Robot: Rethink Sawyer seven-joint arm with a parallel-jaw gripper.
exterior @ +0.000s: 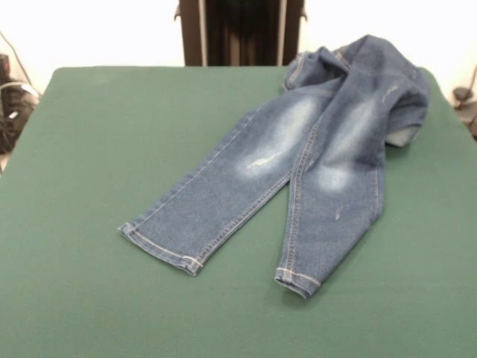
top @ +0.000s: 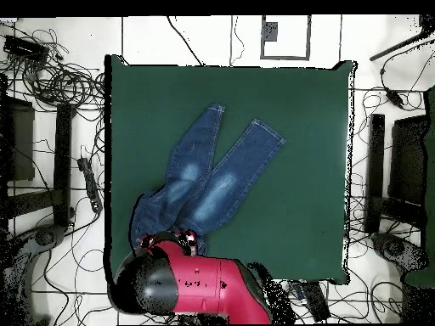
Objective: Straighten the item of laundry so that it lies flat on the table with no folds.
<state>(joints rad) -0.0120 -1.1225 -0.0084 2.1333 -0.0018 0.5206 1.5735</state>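
Observation:
The small blue denim jeans (exterior: 298, 164) lie on the dark green table (exterior: 97, 149), right of centre. Both legs are spread in a V and lie mostly flat, with the cuffs toward the near side. The waist end (exterior: 365, 67) is bunched and folded over at the far right edge, with a pale inner fold showing at its right side. In the overhead view the jeans (top: 208, 174) run from the centre to the lower left of the table (top: 306, 127). The red arm (top: 200, 289) reaches over the table's edge, with its gripper above the waist end. The gripper shows only in the overhead view.
The black pedestal (exterior: 238, 30) stands behind the far edge. Cables and dark stands (top: 59, 102) lie on the floor around the table. The green top extends well to the left of the jeans in the front view.

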